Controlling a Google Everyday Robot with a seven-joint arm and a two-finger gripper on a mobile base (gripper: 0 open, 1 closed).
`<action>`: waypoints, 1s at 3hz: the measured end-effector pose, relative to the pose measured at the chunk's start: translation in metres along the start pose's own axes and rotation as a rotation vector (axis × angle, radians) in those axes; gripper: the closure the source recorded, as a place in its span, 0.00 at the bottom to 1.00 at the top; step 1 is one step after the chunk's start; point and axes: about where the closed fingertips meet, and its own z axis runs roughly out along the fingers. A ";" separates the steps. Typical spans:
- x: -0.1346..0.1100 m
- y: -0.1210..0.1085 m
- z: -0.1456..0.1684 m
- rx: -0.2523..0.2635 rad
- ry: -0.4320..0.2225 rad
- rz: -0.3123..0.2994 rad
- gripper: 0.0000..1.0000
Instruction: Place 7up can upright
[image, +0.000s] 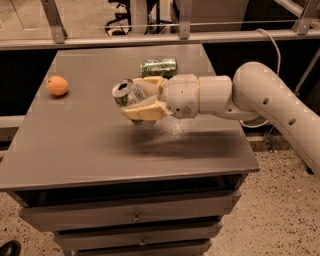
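The cream two-finger gripper (137, 98) hangs above the middle of the flat grey table top (75, 150), reaching in from 3 o'clock on the end of the thick white arm (260, 95). Its fingers are clamped on the pale silver-white 7up can (123, 92), one finger on the can's far side and the other on its near side, so the can is held in the air, clear of the table.

The can is not upright. Its long axis is tilted, with the silver top pointing out toward 10 o'clock and somewhat upward, away from the wrist, while its base pokes out below the fingers.

The coming move seems to turn on that tilt: the wrist would have to roll until the top faces straight up and the base faces the table before lowering.

A dark green patterned can (158, 67) lies on its side at 12 o'clock, just behind the gripper. A round orange fruit (57, 85) sits well apart at 10 o'clock.
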 end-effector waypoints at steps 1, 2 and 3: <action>0.010 -0.002 -0.006 0.005 -0.024 0.029 1.00; 0.026 -0.006 -0.014 0.004 -0.055 0.109 0.97; 0.036 -0.010 -0.021 0.005 -0.066 0.165 0.72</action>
